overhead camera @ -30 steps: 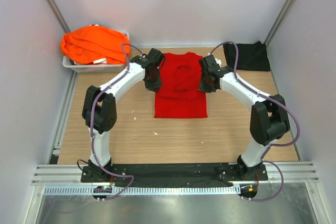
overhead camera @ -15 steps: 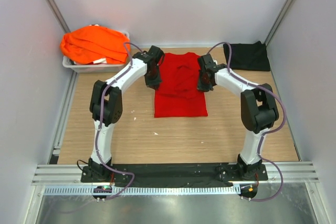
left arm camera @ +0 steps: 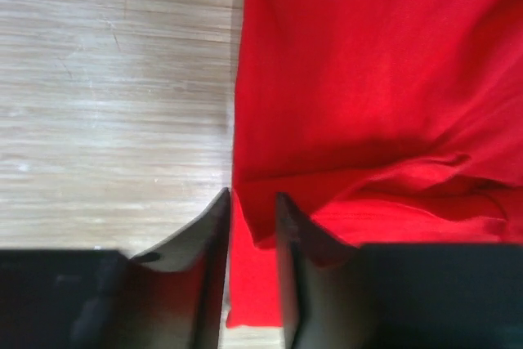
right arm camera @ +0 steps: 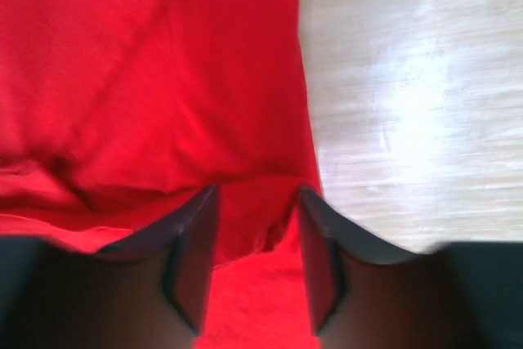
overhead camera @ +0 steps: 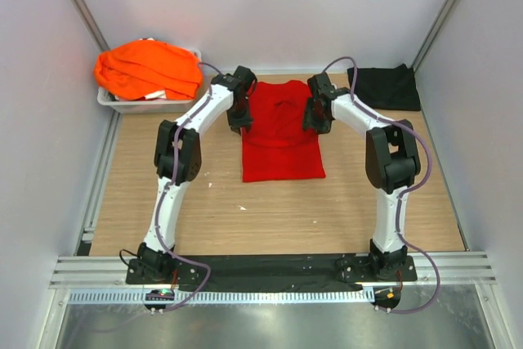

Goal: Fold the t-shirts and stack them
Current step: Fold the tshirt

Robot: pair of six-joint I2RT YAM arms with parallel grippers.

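Observation:
A bright red t-shirt (overhead camera: 282, 143) lies flat in the middle of the wooden table, sleeves folded in and its upper part doubled over. My left gripper (overhead camera: 239, 120) hangs over its left edge. In the left wrist view the jaws (left arm camera: 252, 195) stand a little apart, with the red cloth (left arm camera: 368, 79) lying slack between and below them. At the right edge, my right gripper (overhead camera: 315, 118) is open wider (right arm camera: 257, 190) over a loose fold of the red t-shirt (right arm camera: 122, 55). A folded black t-shirt (overhead camera: 384, 87) lies at the back right. Orange t-shirts (overhead camera: 147, 69) are heaped at the back left.
The orange heap sits in a grey plastic tray (overhead camera: 110, 102) against the left wall. Bare wood (overhead camera: 163, 202) stretches along the near side and to the left of the red shirt. White walls and metal posts close in the table on three sides.
Both grippers have gone from shut to open, letting go of the red cloth. Both arms reached slightly farther back, and the shirt's folded upper part now lies flat.

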